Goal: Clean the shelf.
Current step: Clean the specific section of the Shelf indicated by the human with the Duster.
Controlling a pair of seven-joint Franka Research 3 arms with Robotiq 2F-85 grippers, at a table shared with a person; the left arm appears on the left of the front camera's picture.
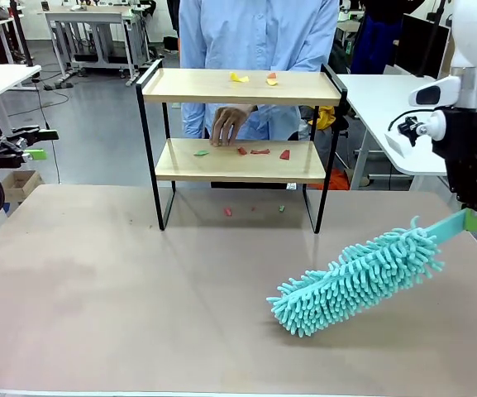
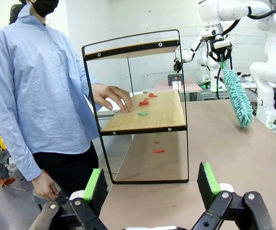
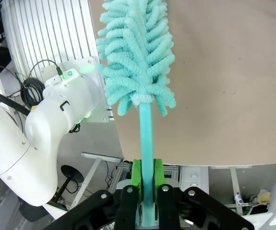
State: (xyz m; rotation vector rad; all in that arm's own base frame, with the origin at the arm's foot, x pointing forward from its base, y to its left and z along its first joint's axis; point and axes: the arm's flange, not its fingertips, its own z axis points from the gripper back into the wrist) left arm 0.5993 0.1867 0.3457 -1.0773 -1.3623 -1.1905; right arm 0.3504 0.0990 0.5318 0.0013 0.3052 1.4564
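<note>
The shelf [image 1: 240,86] stands at the table's far side, two light wooden boards in a thin black frame, also seen from the left wrist as the shelf [image 2: 149,112]. Small red, green and yellow scraps [image 1: 259,151] lie on both boards and on the table under it. A person's hand [image 1: 230,124] rests on the lower board. My right gripper [image 1: 472,219] is shut on the handle of a teal fluffy duster [image 1: 358,275], whose head hangs low over the table at the right. In the right wrist view the duster [image 3: 138,52] runs up from the green pads [image 3: 137,178]. My left gripper [image 2: 151,184] is open at the far left, off the table.
The person in a light blue shirt [image 1: 259,33] stands behind the shelf. A white table [image 1: 383,95] sits at the back right. The brown tabletop [image 1: 139,298] spreads wide in front of the shelf.
</note>
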